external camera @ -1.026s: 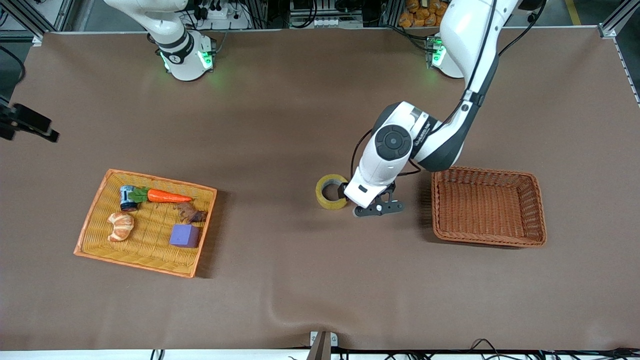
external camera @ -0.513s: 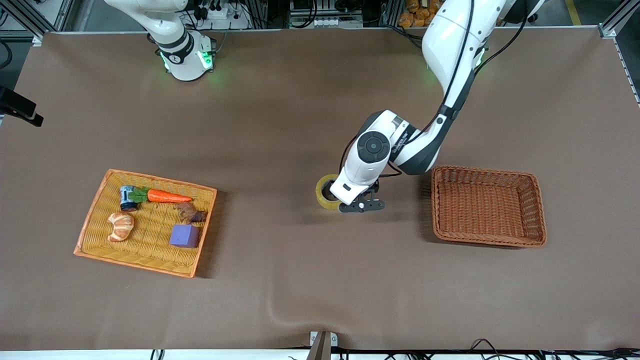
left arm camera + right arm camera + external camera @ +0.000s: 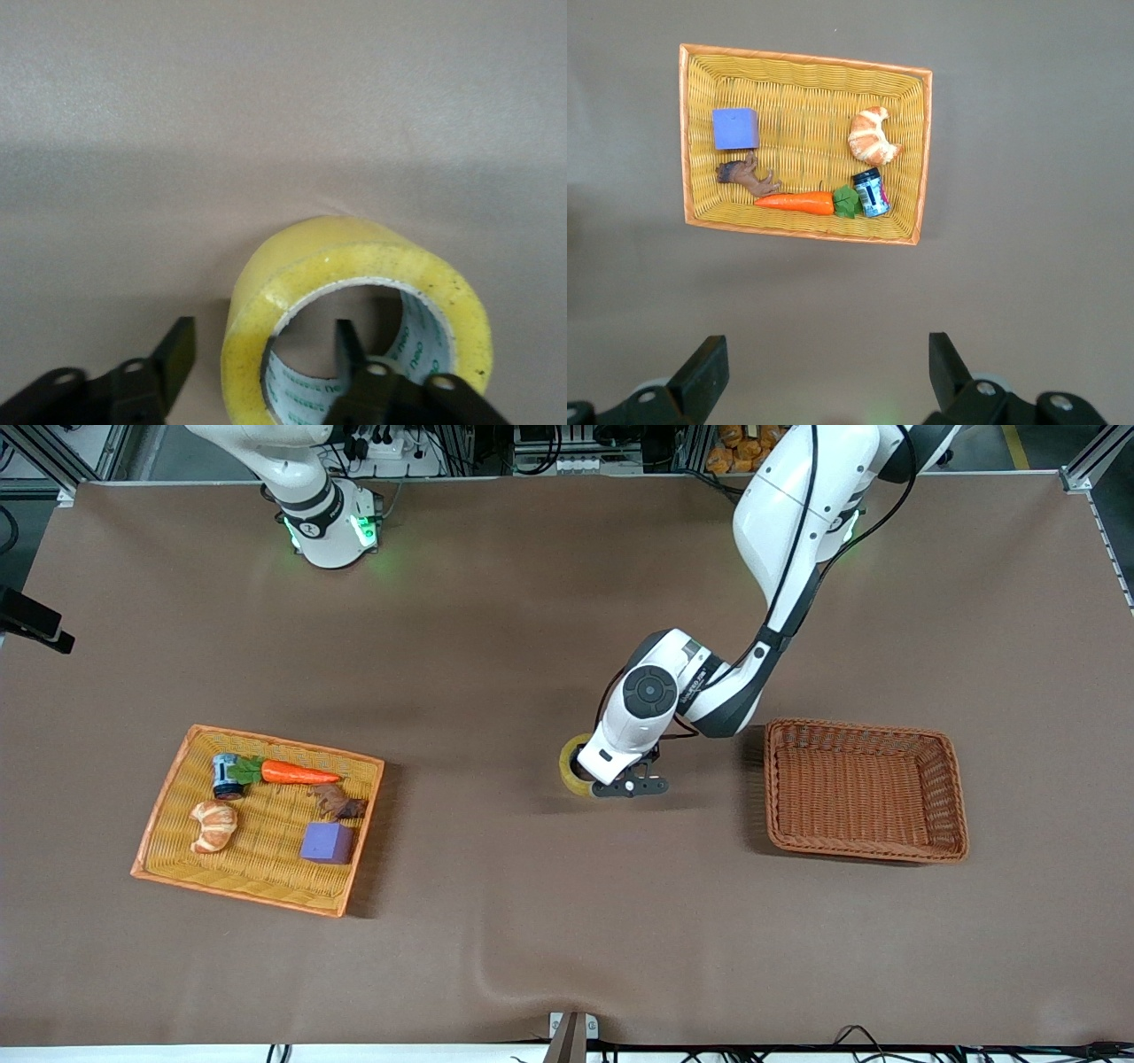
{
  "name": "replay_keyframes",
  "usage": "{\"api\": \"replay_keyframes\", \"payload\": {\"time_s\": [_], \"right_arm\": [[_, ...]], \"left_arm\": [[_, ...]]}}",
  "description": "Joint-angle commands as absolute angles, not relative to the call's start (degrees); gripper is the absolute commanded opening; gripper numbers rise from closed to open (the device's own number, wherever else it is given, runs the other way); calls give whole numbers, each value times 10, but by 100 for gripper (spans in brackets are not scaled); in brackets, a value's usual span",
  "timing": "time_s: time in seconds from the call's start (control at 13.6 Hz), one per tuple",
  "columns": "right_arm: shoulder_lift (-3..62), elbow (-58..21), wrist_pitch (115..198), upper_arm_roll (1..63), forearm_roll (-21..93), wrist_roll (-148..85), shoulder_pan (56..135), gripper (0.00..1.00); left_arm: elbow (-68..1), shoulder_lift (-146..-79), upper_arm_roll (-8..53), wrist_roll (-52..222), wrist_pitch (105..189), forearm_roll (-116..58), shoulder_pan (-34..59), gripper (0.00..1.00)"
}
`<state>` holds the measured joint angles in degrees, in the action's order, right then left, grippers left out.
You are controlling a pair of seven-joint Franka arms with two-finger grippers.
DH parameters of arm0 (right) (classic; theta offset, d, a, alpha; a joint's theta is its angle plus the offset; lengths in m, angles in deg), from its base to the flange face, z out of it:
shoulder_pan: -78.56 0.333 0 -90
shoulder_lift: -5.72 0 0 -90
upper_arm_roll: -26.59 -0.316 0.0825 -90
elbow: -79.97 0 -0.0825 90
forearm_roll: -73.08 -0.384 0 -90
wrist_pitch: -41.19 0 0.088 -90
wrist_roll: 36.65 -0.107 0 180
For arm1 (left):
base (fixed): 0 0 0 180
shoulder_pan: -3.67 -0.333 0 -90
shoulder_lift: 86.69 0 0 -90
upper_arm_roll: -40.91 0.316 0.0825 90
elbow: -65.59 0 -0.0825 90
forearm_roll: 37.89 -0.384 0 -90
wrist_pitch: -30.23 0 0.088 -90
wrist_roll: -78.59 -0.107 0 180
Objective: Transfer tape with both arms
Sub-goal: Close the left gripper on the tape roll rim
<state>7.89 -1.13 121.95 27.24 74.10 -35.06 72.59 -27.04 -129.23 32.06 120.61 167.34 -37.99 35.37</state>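
The tape, a yellowish roll with a pale core, lies flat on the brown table near its middle. In the left wrist view the tape fills the lower middle. My left gripper is down at the roll and open. It straddles the roll's wall, with one finger inside the core and the other finger outside it. My right gripper is open and empty, held high over the table beside the yellow tray. Only a black part of it shows at the front view's edge.
The yellow wicker tray toward the right arm's end holds a carrot, a croissant, a purple cube, a small can and a brown figure. An empty brown wicker basket stands beside the tape toward the left arm's end.
My left gripper has come down onto the tape, so its fingers now straddle the roll's wall. The black part of the right gripper has drifted toward the view's edge.
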Motion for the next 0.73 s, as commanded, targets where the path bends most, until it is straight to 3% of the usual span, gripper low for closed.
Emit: {"api": "replay_keyframes", "payload": {"time_s": [0.0,0.07,0.29,0.66], "right_arm": [[74,-13,1221,262,742,-343,718,100],[74,-15,1221,261,735,-340,720,100],[74,-15,1217,262,735,-338,714,100],[73,-15,1216,260,735,-339,721,100]], "left_arm": [[-272,-1296,318,1201,1686,-359,354,18],[-271,-1295,318,1201,1686,-352,354,1],[-277,-1275,319,1200,1680,-349,344,0],[-346,-1149,318,1133,1668,-350,257,0]]}}
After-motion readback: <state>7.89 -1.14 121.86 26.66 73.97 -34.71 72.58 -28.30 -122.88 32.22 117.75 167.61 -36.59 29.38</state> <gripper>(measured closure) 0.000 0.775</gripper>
